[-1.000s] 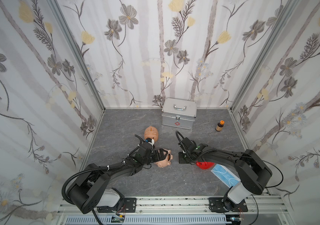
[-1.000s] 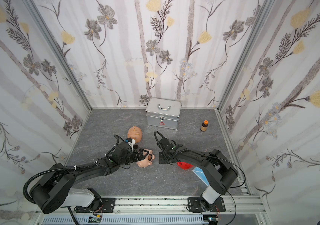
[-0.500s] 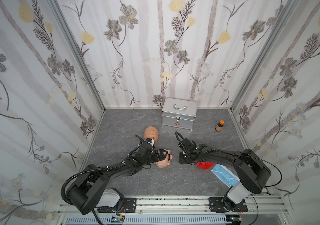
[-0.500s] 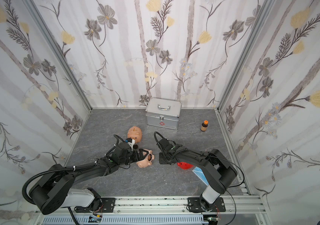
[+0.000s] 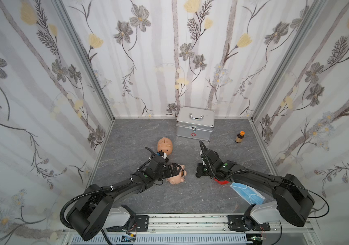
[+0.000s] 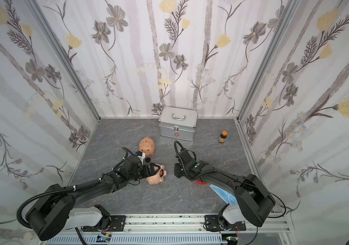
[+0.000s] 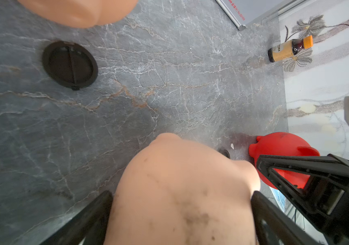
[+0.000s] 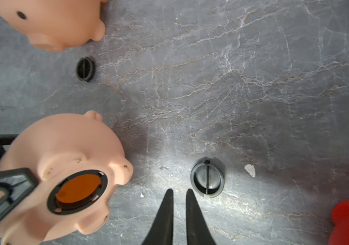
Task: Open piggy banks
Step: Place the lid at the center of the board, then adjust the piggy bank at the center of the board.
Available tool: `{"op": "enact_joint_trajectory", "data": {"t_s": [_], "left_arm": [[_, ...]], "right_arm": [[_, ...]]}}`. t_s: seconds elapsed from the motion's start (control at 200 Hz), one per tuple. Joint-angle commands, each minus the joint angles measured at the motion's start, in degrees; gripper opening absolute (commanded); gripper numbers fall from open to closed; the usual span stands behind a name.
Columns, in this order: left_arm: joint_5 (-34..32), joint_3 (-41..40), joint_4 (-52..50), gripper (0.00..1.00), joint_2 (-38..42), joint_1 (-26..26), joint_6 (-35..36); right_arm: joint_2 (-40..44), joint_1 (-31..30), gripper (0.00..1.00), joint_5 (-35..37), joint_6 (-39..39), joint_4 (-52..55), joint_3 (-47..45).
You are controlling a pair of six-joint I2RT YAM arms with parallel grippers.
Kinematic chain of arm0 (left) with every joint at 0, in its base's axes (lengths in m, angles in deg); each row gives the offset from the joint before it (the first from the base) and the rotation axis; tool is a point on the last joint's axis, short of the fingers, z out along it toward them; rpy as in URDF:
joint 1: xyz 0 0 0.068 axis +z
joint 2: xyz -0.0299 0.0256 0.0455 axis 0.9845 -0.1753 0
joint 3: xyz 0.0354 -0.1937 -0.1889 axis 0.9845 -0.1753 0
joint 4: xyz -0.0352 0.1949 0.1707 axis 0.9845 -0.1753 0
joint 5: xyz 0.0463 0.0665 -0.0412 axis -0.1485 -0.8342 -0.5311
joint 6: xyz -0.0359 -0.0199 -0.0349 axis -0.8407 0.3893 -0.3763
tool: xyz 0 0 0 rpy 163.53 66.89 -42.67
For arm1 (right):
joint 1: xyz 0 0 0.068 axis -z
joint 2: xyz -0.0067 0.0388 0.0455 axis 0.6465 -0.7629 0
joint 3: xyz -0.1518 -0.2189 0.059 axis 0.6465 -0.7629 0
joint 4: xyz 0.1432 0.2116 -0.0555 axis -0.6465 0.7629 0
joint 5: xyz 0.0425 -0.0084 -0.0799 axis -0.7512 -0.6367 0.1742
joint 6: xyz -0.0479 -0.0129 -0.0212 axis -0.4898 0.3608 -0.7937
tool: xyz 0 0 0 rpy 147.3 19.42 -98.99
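Piggy banks, three, on a grey marbled worktop (image 5: 139, 135); we enter them view by view.

Top views. Upright peach piggy bank (image 5: 164, 145): coin slot up, near the silver case (image 5: 195, 123), with a small black plug (image 6: 148, 159) just beside it. Lying peach piggy bank (image 5: 176, 178): belly turned toward the right arm, clamped in the left pincer (image 5: 174, 170). Red piggy bank (image 5: 220, 181): mostly hidden under the right arm, beside a blue face mask (image 5: 248, 192). Brown bottle (image 5: 239, 136): well apart.

Left wrist view. The left pincer's fingers (image 7: 92, 212) are spread wide and press both flanks of the lying peach piggy bank, which is smooth, rounded, scuffed matt plastic.

Right wrist view. Right pincer (image 8: 179, 192): tips narrowly apart, holding nothing, just beside a second black plug (image 8: 207, 178), a flat disc with a bar across it. The belly hole (image 8: 78, 188) of the lying peach piggy bank stands open, black-ringed, orange within.

Hazards, in our judgement. The slick round body may squirt out of so wide a grip if squeezed harder. The right arm may nudge or roll the red piggy bank when it next moves. The tips may skate the second black plug away. We cannot tell whether the red one is plugged; it looks like the one left to open.
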Motion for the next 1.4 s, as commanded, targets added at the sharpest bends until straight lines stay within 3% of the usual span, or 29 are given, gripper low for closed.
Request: {"op": "enact_joint_trajectory", "data": {"t_s": [0.0,0.115,0.59,0.924,1.399], "left_arm": [[-0.16,-0.12,-0.84,1.00,2.24,-0.01,-0.92],[0.09,-0.55,-0.86,1.00,3.25,-0.01,-1.23],[-1.10,-0.31,-0.46,1.00,1.10,-0.01,-1.45],[-4.57,0.18,-3.29,1.00,2.54,-0.18,-1.36],[-5.05,0.75,-3.24,1.00,2.81,-0.10,-2.11]], "right_arm": [[0.72,-0.13,0.18,-3.99,2.52,-8.24,-0.93],[1.26,-1.29,0.27,-5.15,3.74,-11.00,-1.40],[0.84,-3.05,0.39,-4.45,4.64,-12.16,-0.83],[2.04,-3.65,0.66,-8.80,4.21,-18.20,-2.23],[0.38,-7.54,0.68,-12.82,-0.30,-23.53,-4.48]]}}
